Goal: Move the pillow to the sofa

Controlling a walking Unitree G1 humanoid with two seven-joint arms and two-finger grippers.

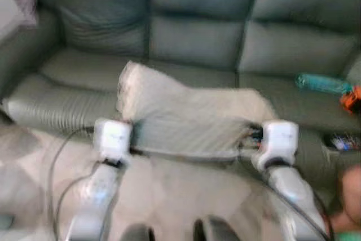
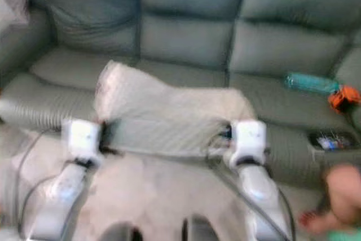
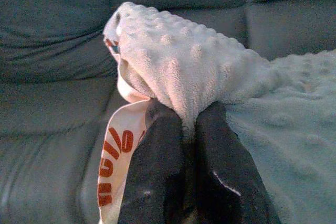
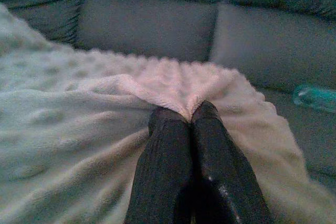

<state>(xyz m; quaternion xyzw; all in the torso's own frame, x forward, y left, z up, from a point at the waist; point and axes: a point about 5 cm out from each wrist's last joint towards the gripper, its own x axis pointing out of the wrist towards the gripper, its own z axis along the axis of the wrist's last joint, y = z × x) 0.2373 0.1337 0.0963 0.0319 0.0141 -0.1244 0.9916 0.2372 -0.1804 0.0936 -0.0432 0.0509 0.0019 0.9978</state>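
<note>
Both sets of jaws are clenched on the pillow [image 1: 186, 119]. In the left wrist view the left gripper [image 3: 188, 124] pinches a fold of the nubbly cream fabric at one end, beside a white label [image 3: 116, 156] with orange lettering that hangs down next to the black fingers [image 3: 157, 171]. In the right wrist view the right gripper [image 4: 189, 115] nips a gathered bit of the same fabric at the other end, its two fingers [image 4: 215, 156] pressed close together.

The pillow is stretched between the two grippers at the front edge of the grey-green sofa [image 1: 197, 32]; its far part is held up above the seat cushions and one corner stands up on the robot's left side.

On the seat to the right lie a teal bottle [image 1: 322, 83] and, just beside it, an orange thing [image 1: 351, 99]. Pale floor [image 1: 169, 190] shows below the arms. Part of a person [image 2: 341, 198] shows at the lower right edge.
</note>
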